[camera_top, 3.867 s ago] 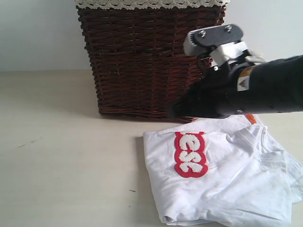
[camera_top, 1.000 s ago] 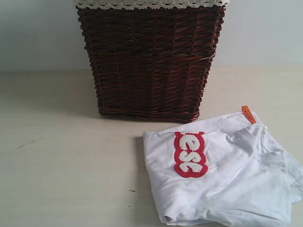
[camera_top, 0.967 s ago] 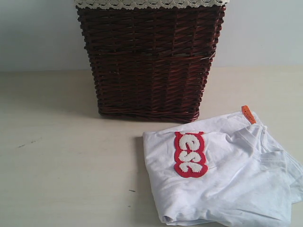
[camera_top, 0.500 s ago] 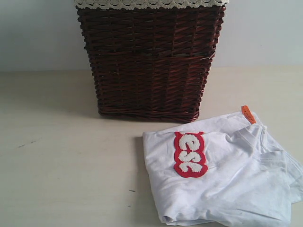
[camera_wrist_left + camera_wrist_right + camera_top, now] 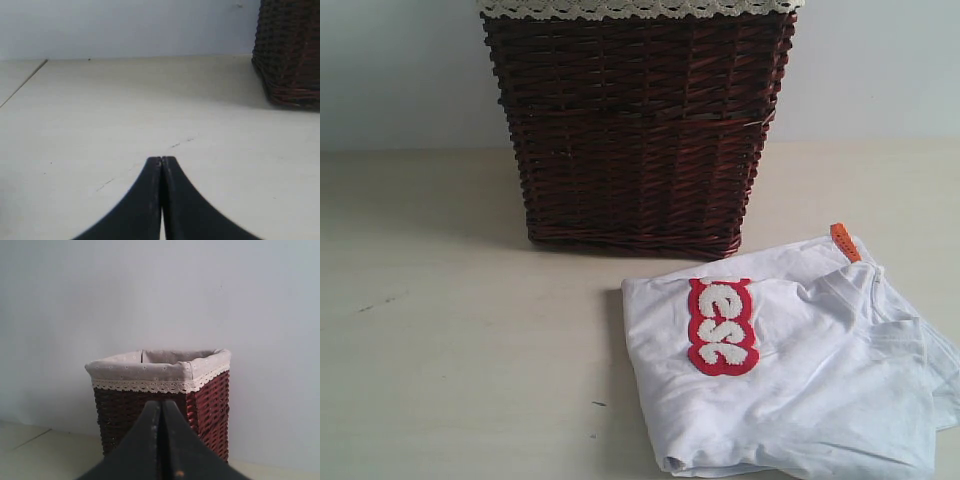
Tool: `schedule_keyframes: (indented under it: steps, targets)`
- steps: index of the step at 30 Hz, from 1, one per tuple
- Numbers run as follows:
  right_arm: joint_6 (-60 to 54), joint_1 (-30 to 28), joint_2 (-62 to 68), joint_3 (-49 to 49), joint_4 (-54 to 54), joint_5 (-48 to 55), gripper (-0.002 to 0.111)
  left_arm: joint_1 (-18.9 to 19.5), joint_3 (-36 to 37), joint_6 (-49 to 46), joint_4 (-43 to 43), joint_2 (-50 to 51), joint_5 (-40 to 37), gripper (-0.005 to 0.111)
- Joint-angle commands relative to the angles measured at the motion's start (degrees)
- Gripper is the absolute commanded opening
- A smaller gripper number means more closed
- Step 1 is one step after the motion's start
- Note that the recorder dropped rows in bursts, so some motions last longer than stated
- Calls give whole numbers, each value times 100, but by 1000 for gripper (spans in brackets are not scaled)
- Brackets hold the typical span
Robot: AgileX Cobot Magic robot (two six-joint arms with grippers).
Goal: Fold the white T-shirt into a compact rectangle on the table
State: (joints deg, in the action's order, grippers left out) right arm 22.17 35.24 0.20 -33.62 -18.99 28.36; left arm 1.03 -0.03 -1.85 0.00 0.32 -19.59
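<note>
Exterior view. Table (image 5: 450, 330): pale cream, smooth, matte, a few small dark specks toward the left and near the front. Wall (image 5: 400, 70): plain pale grey-white, meeting the table along a straight line. Basket (image 5: 635, 130): dark brown wicker, upright at back centre, lace-edged liner (image 5: 640, 8) folded over the rim. Shirt (image 5: 790, 370): white, folded to a rough rectangle, flat on the table at front right, near the basket's right corner but apart from it, cut off by the right edge of frame. Red patch (image 5: 722, 326) with fuzzy white letters near its left edge; orange tag (image 5: 845, 242) at its far corner.

Left wrist view. Left gripper (image 5: 161, 161): black jaws pressed together, holding nothing, low over bare table. Faint scratches and specks on the surface ahead; basket base at the frame's edge; blank wall beyond.

Right wrist view. Right gripper (image 5: 161, 404): black jaws shut tip to tip, empty, raised, facing the basket. Liner beige, dotted, lace-trimmed; blank wall behind; strip of table around the basket's foot.
</note>
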Motion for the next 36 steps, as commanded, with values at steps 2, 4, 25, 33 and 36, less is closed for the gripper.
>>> schedule_keyframes:
  steps: [2, 4, 25, 33, 36]
  targets:
    - [-74, -10, -20, 23, -27, 55, 0, 4, 3, 53, 0, -32, 44, 1]
    - [-130, -10, -20, 23, -208, -76, 0, 4, 3, 53, 0, -32, 44, 1]
    - [242, -2427, -20, 2928, 8, -3692, 0, 4, 3, 53, 0, -32, 44, 1]
    - [118, -3167, -20, 3362, 652, -2647, 0, 4, 3, 53, 0, -32, 44, 1]
    - [-129, -3211, -20, 3362, 652, -2320, 0, 4, 3, 53, 0, -32, 44, 1]
